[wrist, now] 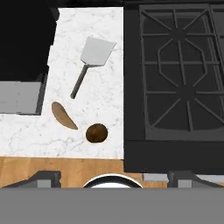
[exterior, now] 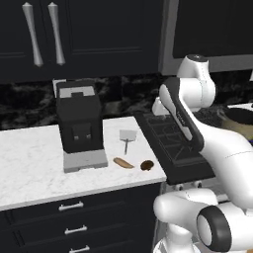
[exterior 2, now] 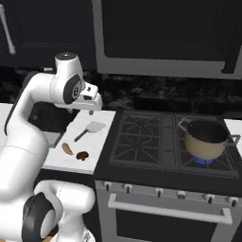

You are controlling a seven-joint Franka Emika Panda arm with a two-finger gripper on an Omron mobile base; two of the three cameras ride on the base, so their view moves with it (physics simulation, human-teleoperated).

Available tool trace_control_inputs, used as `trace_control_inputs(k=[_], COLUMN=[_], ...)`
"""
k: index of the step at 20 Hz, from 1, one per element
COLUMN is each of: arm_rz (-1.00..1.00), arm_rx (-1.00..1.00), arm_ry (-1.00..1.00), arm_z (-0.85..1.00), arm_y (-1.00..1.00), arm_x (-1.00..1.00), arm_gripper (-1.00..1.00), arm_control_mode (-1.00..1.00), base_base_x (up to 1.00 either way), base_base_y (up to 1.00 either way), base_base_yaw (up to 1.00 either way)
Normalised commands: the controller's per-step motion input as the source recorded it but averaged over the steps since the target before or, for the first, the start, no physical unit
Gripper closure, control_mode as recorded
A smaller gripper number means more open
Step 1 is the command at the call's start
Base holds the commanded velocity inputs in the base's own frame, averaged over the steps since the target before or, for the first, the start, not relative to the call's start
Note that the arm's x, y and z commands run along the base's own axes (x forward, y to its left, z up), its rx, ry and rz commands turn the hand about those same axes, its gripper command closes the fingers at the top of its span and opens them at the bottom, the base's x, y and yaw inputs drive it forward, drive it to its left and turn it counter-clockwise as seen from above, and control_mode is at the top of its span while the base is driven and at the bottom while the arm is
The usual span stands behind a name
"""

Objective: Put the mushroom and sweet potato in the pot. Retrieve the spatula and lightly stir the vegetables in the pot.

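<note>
The dark brown mushroom (wrist: 96,133) lies on the white marble counter near its front edge, close to the stove. Just left of it is the orange-brown sweet potato (wrist: 64,115). Behind them lies the spatula (wrist: 92,59), grey blade pointing away and dark handle toward the front. All three also appear from the base cameras: mushroom (exterior: 147,165) (exterior 2: 82,155), sweet potato (exterior: 123,162) (exterior 2: 67,148), spatula (exterior: 127,137) (exterior 2: 90,129). The tan pot (exterior 2: 206,139) stands on the stove's right burner. My gripper (exterior 2: 92,106) (wrist: 113,177) hangs high above the vegetables, open and holding nothing.
A black coffee machine (exterior: 80,126) stands on the counter (exterior: 29,158) left of the vegetables. The black stove (exterior 2: 142,142) (wrist: 175,74) adjoins the counter on the right. Dark cabinets hang above, and drawers sit below the counter's front edge.
</note>
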Motion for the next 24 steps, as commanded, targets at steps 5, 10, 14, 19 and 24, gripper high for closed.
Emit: trace_control_inputs(k=[5, 10, 14, 19, 24], arm_rz=[0.0, -0.03, -0.08, -0.04, -0.04], arm_rx=[0.0, 0.0, 0.0, 0.01, 0.02], arm_ry=[0.02, 0.26, 0.29, 0.11, 0.0], arm_z=[-0.09, -0.76, -0.94, -0.76, -0.76], arm_y=[0.0, -0.08, -0.15, -0.08, 0.0], arm_x=[0.0, 0.01, 0.0, 0.01, 0.23], arm_gripper=[-1.0, -1.0, -1.0, -1.0, -1.0], arm_control_mode=[-1.0, -1.0, -1.0, -1.0, -1.0], base_base_x=[0.0, 0.0, 0.0, 0.0, 0.0], base_base_y=[0.46, 0.0, 0.0, 0.0, 0.0], base_base_yaw=[-0.01, 0.0, 0.0, 0.0, 0.0])
